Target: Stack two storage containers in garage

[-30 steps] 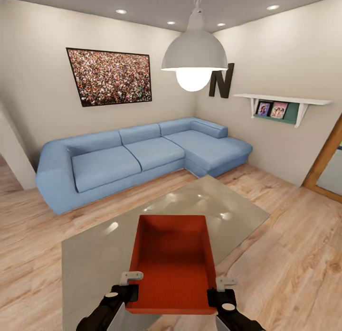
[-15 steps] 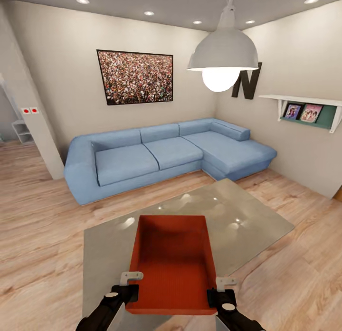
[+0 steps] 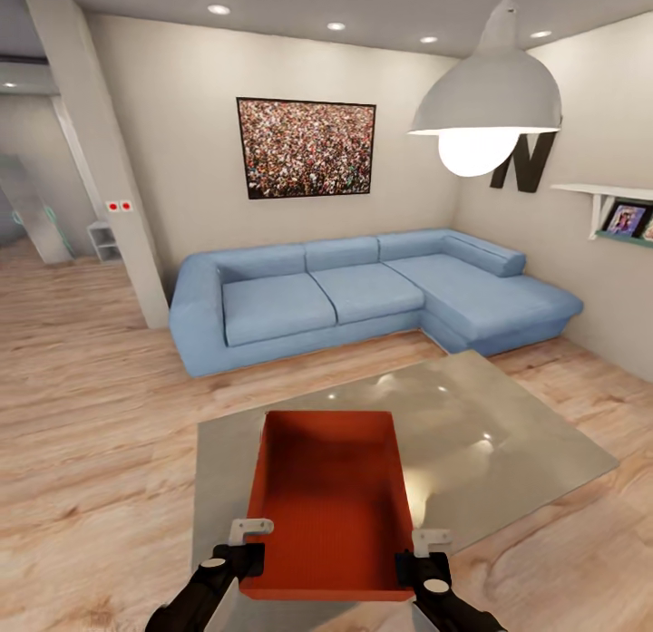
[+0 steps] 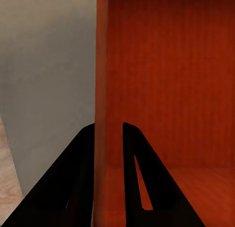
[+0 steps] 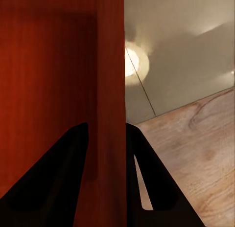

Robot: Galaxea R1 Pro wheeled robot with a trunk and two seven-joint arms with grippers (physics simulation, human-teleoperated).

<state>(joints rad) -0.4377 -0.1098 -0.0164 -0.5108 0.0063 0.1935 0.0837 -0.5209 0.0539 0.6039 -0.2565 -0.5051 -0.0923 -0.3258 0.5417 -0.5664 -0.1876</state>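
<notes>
You hold one storage container (image 3: 328, 500) at the bottom centre of the frame, with both tools. Your left tool (image 3: 247, 546) is closed on its left wall, one finger inside and one outside; your right tool (image 3: 423, 555) clamps the right wall in the same way. The container is open on top and hangs above the grey table (image 3: 508, 432). Behind, in the middle of the frame, the blue sofa (image 3: 363, 292) stands on the wood-plank floor (image 3: 91, 414). A lamp (image 3: 485, 102) hangs at the upper right.
</notes>
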